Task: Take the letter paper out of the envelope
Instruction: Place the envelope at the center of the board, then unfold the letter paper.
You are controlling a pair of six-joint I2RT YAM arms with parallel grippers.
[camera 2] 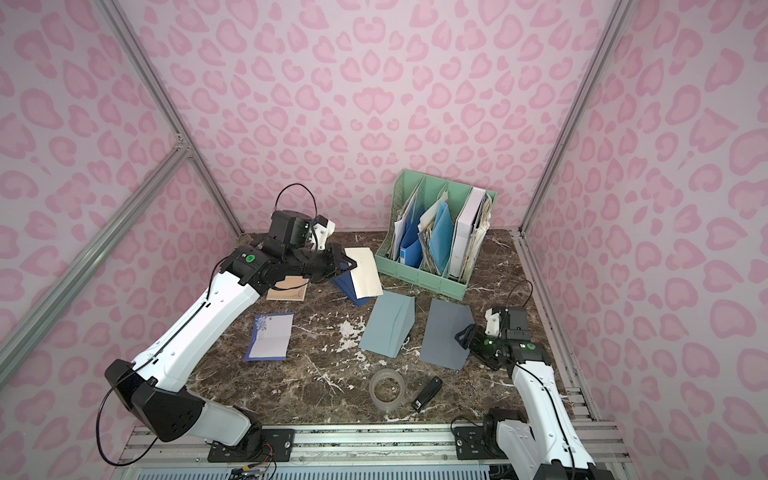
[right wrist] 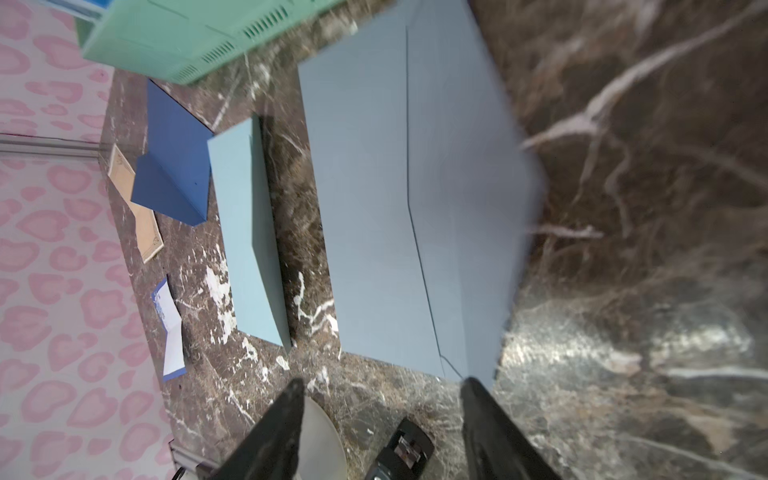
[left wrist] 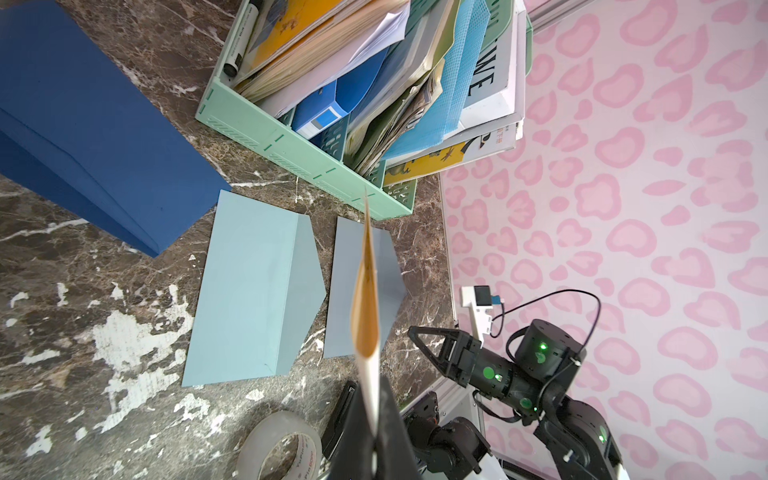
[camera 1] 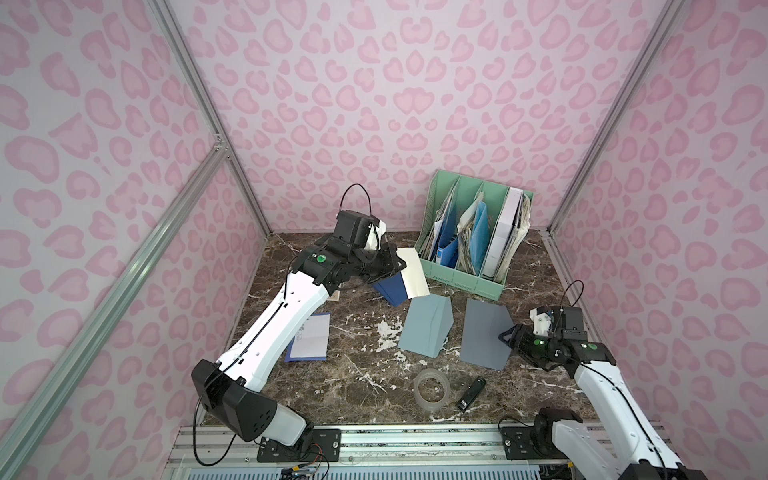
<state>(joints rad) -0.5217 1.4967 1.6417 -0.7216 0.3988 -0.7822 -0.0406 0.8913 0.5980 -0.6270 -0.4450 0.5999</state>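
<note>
- Room: booth walls (camera 1: 374, 104) papered in pink spots, closing in three sides.
- Table (camera 1: 365, 374): brown marble top, carrying everything below.
- File rack (camera 1: 461, 276): mint green, stuffed with folders, at the far side; not part of the job.
- Navy envelope (left wrist: 83, 137): lies just beside the rack. In the left wrist view it sits clear of the sheet I hold.
- Light blue envelope (camera 1: 424, 328) and grey envelope (camera 1: 484, 336): side by side mid-table, flaps folded out.
- Letter paper (camera 1: 413, 270): cream, raised off the table above the navy envelope's edge. I judge it drawn out, so the extraction step is at its end.
- Blue-bordered sheet (camera 2: 270, 336): flat on the table beside my left arm.
- My left hand (camera 1: 397, 262): clenched on one end of the letter paper.
- Next move, as I judge it: keep the paper raised off the table, then unclench.
- My right hand (right wrist: 384, 382): jaws apart, empty, at the near edge of the grey envelope.
- Tape roll (camera 1: 432, 390) and small black device (camera 1: 471, 394): near the front edge, well apart from the paper.
</note>
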